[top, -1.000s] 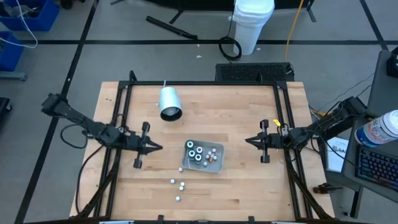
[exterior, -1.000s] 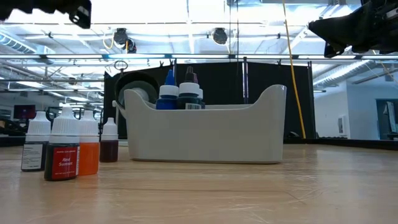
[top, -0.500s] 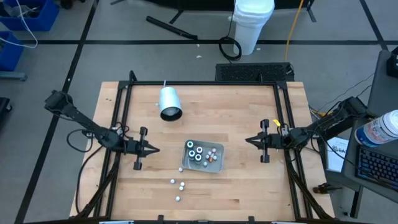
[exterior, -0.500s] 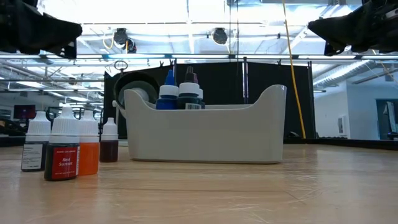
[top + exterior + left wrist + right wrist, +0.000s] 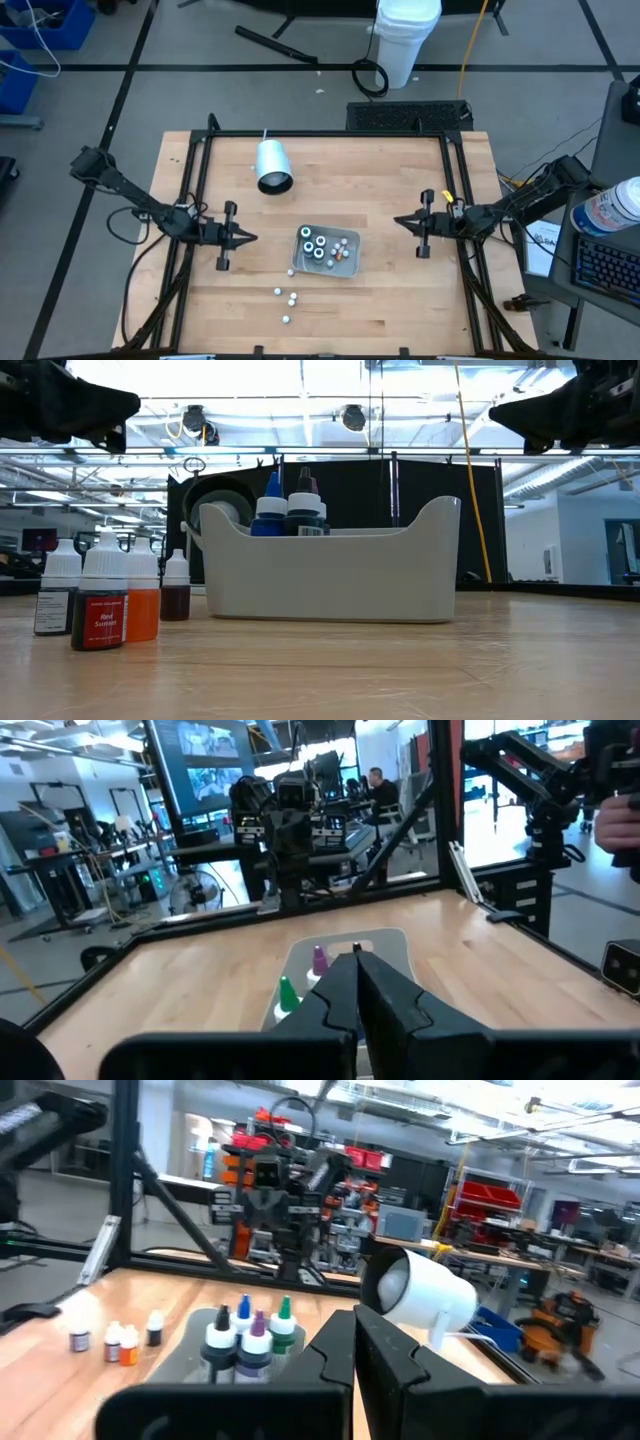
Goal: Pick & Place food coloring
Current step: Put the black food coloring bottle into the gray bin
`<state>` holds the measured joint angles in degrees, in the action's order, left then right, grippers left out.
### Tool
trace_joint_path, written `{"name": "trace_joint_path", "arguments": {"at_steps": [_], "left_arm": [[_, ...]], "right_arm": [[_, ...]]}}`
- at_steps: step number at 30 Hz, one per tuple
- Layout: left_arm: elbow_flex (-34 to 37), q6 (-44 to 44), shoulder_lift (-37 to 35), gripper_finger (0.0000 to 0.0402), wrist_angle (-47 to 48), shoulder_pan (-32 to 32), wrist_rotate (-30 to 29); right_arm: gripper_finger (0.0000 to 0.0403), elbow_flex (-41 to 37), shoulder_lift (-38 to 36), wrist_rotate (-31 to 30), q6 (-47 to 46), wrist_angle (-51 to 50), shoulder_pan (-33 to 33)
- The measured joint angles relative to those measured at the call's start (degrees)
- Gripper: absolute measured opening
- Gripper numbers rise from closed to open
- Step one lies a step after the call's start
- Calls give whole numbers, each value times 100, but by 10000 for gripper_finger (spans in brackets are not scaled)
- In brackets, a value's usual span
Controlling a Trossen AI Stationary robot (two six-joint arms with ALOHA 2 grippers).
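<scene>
Since the loose food coloring bottles (image 5: pixel 288 298) stand just inward of your pressed-together left gripper (image 5: pixel 254 238), it is nearer than the equally closed right gripper (image 5: pixel 397 222).

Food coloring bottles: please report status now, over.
Left gripper shut, empty, left of grey tray. Right gripper shut, empty. Five small bottles loose outside tray. Nothing blocks.

two slim black jointed arms, matte dark housings, left pincer (image 5: pixel 248 238) tapering to a pointed black tip with a short crossbar behind it, right pincer (image 5: pixel 398 222) same shape, yellow tag near its wrist, thin black cables trailing off both bases
</scene>
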<state>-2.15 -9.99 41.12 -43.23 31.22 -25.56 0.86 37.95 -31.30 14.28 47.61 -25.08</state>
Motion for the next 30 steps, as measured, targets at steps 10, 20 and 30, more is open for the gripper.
{"name": "trace_joint_path", "arguments": {"at_steps": [10,20,30], "left_arm": [[0,-191,0,19,-25,-2,-2],[-7,-128,2,41,-54,-2,-2],[-7,146,11,42,-8,-2,0]], "right_arm": [[0,5,28,111,-77,239,-2],[0,1017,1156,290,-718,-284,-15],[0,2739,3406,305,-709,-659,-20]]}}
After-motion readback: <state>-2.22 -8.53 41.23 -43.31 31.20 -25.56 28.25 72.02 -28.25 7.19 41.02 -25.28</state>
